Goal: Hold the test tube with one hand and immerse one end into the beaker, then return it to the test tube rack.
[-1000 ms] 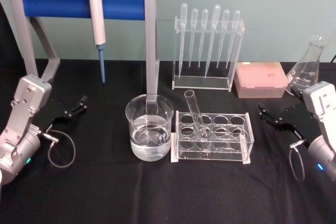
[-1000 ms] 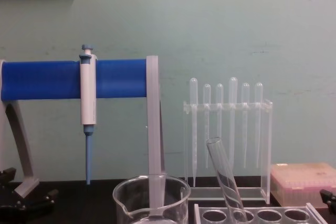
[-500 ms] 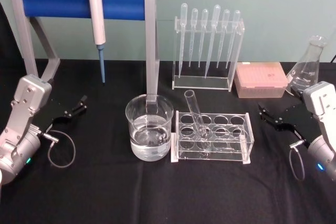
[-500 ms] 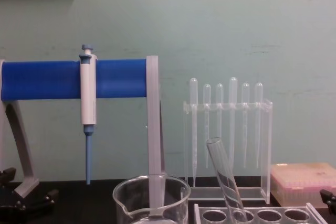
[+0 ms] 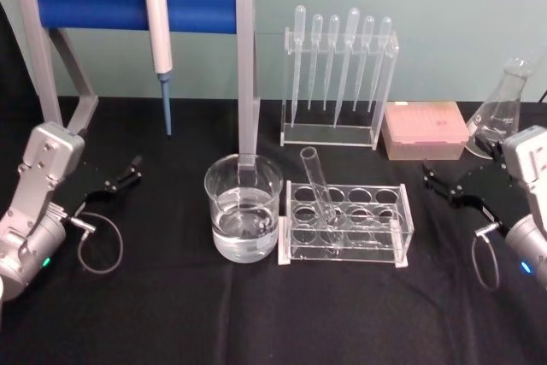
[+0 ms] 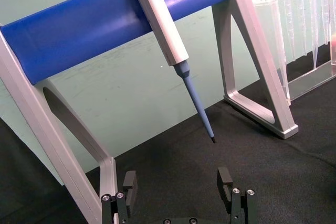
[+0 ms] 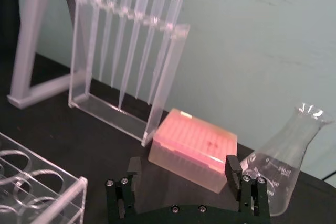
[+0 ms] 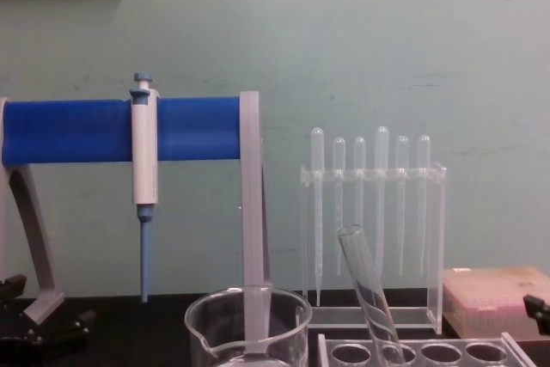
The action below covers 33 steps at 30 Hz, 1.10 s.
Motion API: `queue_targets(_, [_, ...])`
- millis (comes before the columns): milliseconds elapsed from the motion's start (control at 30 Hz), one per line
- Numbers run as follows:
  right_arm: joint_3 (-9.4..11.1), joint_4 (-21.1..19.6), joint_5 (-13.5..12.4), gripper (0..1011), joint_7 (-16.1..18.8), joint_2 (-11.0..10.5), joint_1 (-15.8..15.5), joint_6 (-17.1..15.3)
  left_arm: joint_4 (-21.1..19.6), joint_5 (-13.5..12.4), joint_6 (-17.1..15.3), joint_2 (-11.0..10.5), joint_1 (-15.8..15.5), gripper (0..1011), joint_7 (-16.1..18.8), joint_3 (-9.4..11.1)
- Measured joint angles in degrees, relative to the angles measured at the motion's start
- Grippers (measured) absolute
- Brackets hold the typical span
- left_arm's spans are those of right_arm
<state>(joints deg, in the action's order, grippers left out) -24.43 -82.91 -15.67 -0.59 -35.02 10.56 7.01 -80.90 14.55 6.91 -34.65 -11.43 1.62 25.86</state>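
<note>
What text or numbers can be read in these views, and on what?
"250 ml": printed on the Erlenmeyer flask, seen in the right wrist view.
Smaller marks beside it on the flask: too blurred to read.
Micropipette, pink tip box, beaker: no legible text.

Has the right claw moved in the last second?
Yes, slightly: the right claw has risen against the pink tip box in the chest view, its fingers open.
</note>
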Motion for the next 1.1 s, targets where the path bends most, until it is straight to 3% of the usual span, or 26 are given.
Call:
queue_targets(267, [3.9,-6.0,-4.0,1011,3.0,-1.7,-2.9,-0.5,0.0,0.0,0.0,0.0,0.0,1000,0.0,0.0])
queue_targets(567, [9.0,-12.6,-10.3,1010,10.0,-6.5,-7.2,-2.5,0.0,0.0,0.0,0.0,0.0,1000,0.0,0.0])
queue_targets(700, [10.7,-14.0,-13.3,1010,15.6,-9.6,-8.9,-3.1,0.0,0.0,0.0,0.0,0.0,1000,0.0,0.0])
queue_targets(800, [11.4,-14.6,-15.7,1010,22.2,-12.6,-10.0,-3.2,0.0,0.0,0.0,0.0,0.0,1000,0.0,0.0])
queue_targets(900, [11.5,-14.6,-17.0,1010,27.0,-14.2,-10.3,-3.2,0.0,0.0,0.0,0.0,0.0,1000,0.0,0.0])
queue_targets(1100, [11.1,-14.2,-18.3,1010,34.1,-15.5,-9.8,-3.6,0.0,0.0,0.0,0.0,0.0,1000,0.0,0.0])
